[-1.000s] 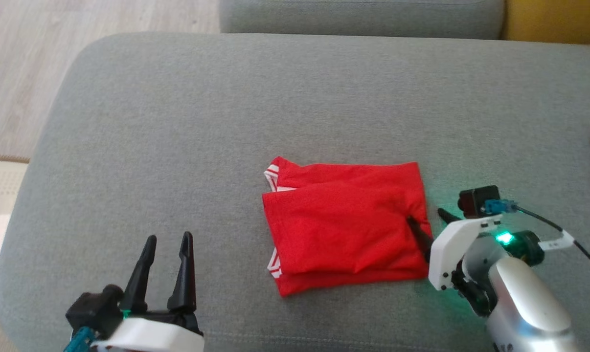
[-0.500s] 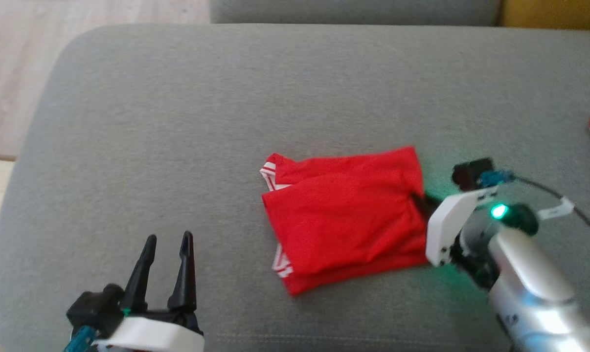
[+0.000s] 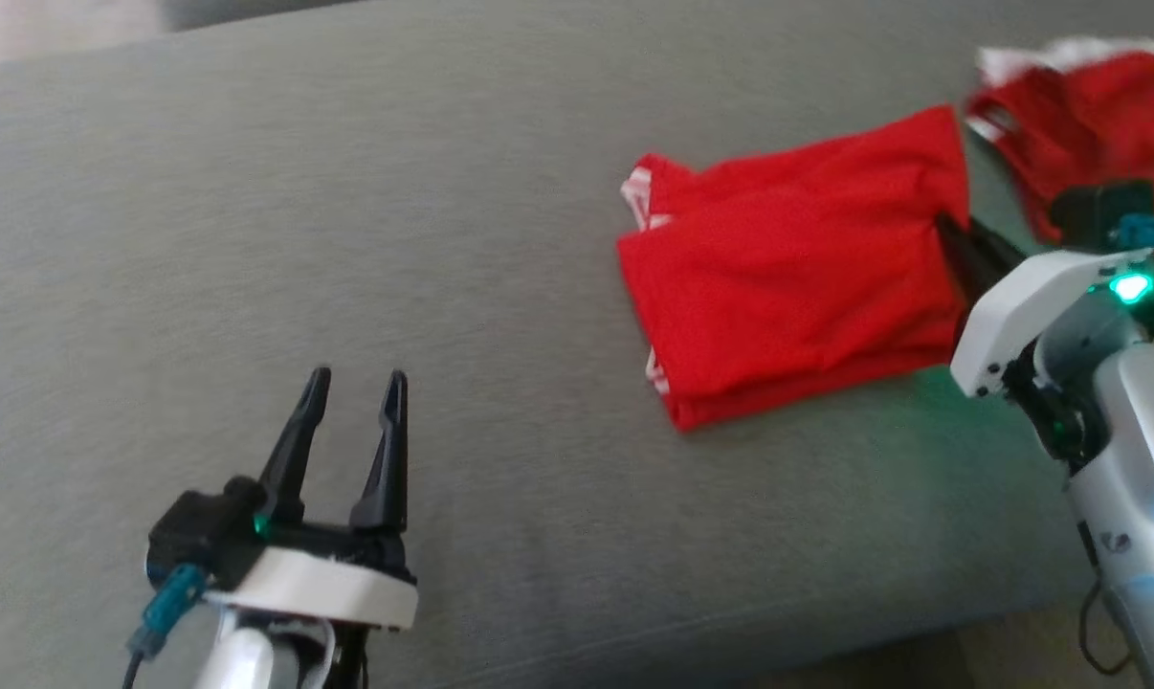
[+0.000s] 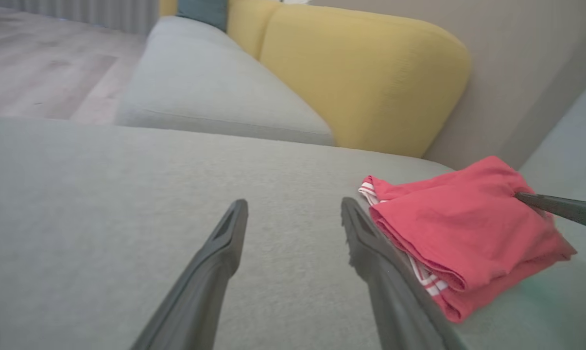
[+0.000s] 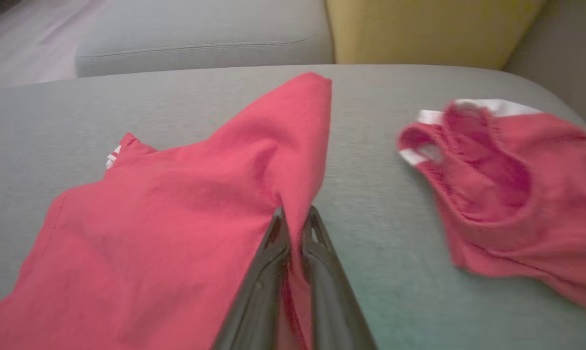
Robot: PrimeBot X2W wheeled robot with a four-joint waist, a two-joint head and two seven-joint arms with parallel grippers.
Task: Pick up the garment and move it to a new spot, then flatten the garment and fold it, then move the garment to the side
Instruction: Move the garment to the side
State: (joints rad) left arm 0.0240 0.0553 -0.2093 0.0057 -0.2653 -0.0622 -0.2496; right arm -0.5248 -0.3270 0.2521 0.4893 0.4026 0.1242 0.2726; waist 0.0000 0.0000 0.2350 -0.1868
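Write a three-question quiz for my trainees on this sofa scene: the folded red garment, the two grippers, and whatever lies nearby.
1. Multiple choice: which gripper pinches the garment at its edge? A left gripper; B right gripper; C neither.
2. True or false: the left gripper is open and off the garment.
3. Fill in: the second piece on the grey cushion, white-edged, is coloured ___.

Key: 1 B; 2 true; 3 red.
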